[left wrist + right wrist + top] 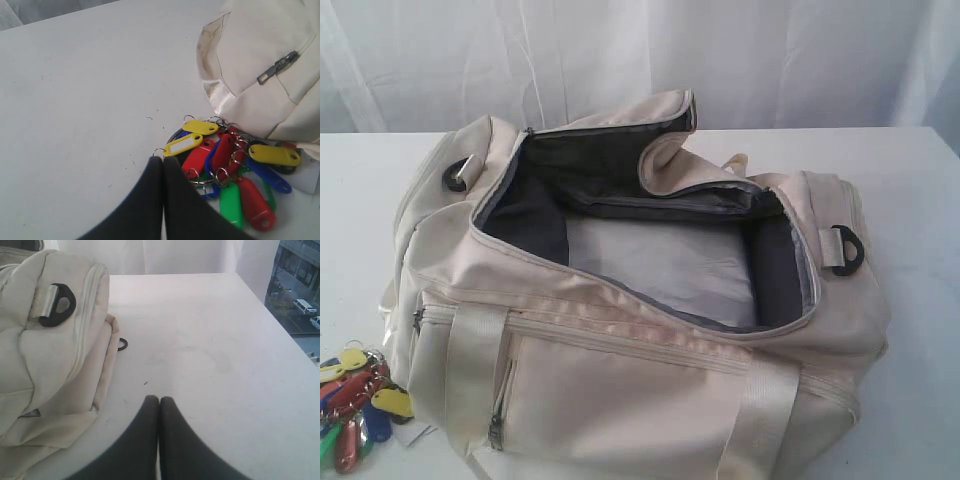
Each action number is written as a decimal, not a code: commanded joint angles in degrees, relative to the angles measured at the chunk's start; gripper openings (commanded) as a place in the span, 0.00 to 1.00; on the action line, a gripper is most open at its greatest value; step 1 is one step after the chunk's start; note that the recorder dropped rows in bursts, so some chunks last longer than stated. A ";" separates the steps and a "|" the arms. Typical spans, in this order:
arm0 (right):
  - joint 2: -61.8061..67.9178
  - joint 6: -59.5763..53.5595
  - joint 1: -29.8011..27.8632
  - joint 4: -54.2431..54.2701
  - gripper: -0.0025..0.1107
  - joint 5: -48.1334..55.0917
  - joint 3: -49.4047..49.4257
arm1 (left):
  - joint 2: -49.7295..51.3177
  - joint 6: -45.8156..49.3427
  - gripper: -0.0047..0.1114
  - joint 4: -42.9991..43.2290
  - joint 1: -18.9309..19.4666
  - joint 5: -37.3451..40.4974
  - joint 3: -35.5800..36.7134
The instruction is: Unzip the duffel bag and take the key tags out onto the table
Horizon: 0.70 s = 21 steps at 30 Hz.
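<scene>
**Bag unzipped, key tags on the tabletop, both sets of fingers shut**

My left fingers (154, 180) are pressed together tip to tip and have hold of nothing. They hang over the tabletop (75, 100), with their tips in line with the edge of the key tags (230, 165) in my wrist view. In that view they also line up with the metal ring of a yellow tag, but I cannot tell whether they touch it. The tags lie in a loose heap on the white surface, yellow, red, blue and green on metal rings. They sit just beside one end of the duffel bag (650, 390), and a few run up against its fabric. A grey zipper pull (277, 66) on the bag's end pocket is near them. In the exterior view the bunch lies at the bag's lower left corner, partly cut off by the frame edge.

The bag lies across the middle of the tabletop with its main zipper undone and its mouth gaping wide. Dark grey lining and a paler floor show inside.

My right fingers (149, 420) are likewise closed flat against each other and grip nothing. They hover over the tabletop off the bag's other end, apart from the fabric. On that end a black D-ring (57, 304) hangs from a webbing loop. A smaller dark ring (122, 344) lies at the bag's edge. A white curtain (620, 50) hangs behind.
</scene>
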 commanded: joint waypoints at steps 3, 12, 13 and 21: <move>-0.30 -0.64 -0.12 -0.32 0.02 -0.96 0.28 | -0.28 -0.19 0.04 -0.02 0.05 0.22 0.23; -0.30 -0.64 -0.12 -0.32 0.02 -0.96 0.28 | -0.28 -1.61 0.04 -1.67 0.05 0.22 0.23; -0.30 -0.64 -0.12 -0.32 0.02 -0.96 0.28 | -0.28 -2.70 0.04 -1.93 0.05 0.22 0.23; -0.30 -0.64 -0.12 -0.32 0.02 -0.96 0.28 | -0.28 -11.57 0.04 -2.06 0.05 0.22 0.23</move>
